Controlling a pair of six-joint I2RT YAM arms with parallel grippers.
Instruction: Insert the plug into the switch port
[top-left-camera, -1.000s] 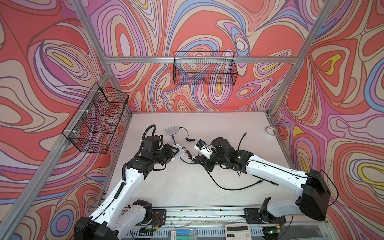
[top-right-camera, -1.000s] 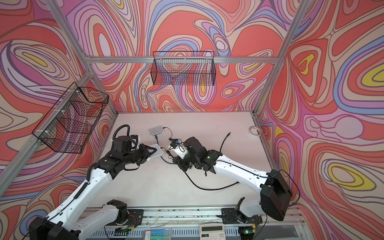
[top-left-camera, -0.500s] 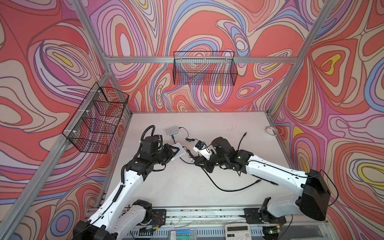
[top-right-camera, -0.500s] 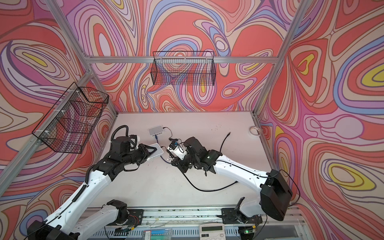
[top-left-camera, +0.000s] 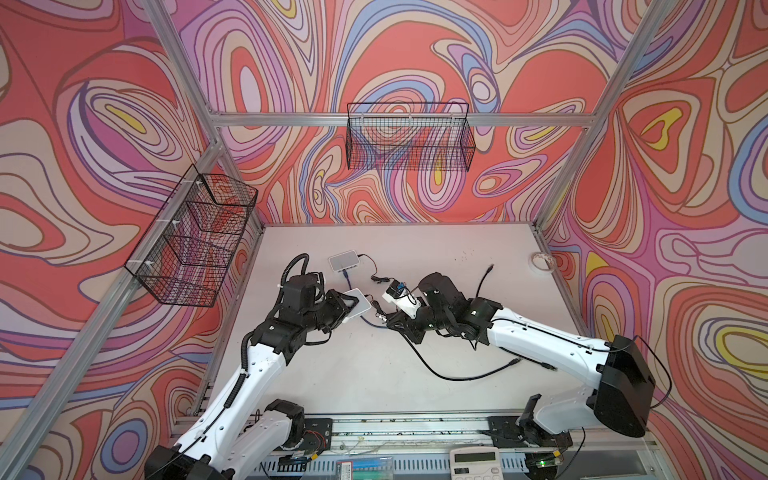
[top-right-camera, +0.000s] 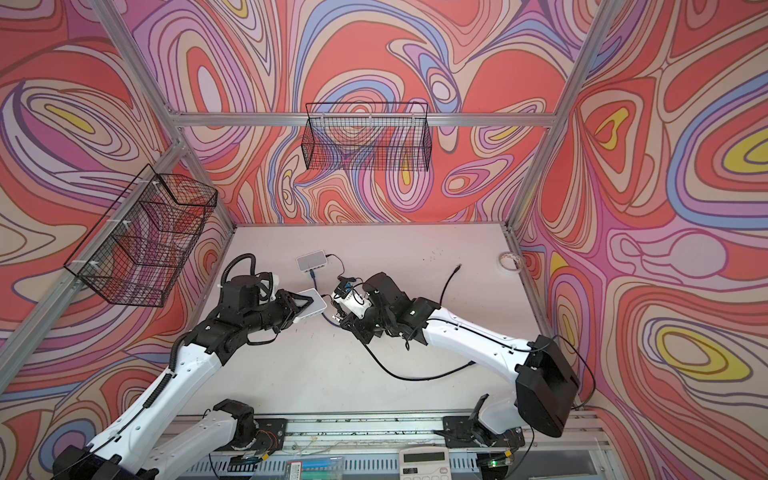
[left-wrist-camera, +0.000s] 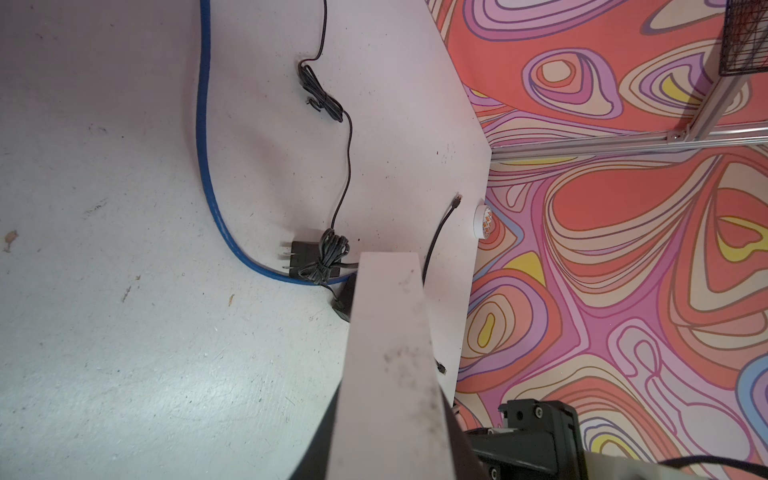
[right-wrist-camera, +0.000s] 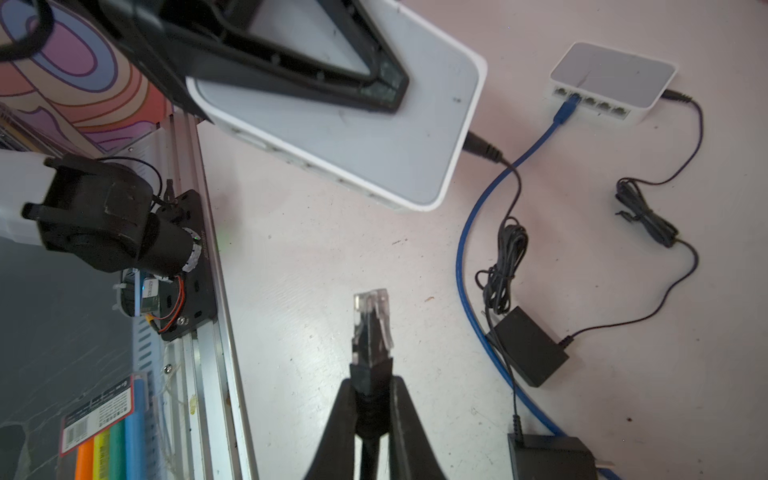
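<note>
Step in hand: lining up before insertion. Both parts are held, and the plug is not yet in any port.
Left gripper (top-left-camera: 348, 306): clamped on the white network switch (right-wrist-camera: 374, 145), one finger flat across its top. The switch is raised and tilted off the table (top-left-camera: 415, 249).
Right gripper (right-wrist-camera: 372, 388): closed on the black Ethernet cable (top-left-camera: 457, 376) at the boot just behind the clear RJ45 plug (right-wrist-camera: 371, 316), which sticks out straight ahead of the fingertips.
Plug to switch: apart, with bare table between them in the right wrist view. The plug's tip points towards the switch's long side face.
Port face: seen only at a slant and blurred, so I cannot tell which port lines up.
Next move, as I judge it: turn the plug square to a free port with its latch tab on the matching side, then push straight in while the left arm braces the switch.
Risk: a skewed approach would jam against the port rim.
Nearby: a second switch (right-wrist-camera: 611, 83) lies at the back, with a blue cable (right-wrist-camera: 469, 232) already plugged in.
</note>
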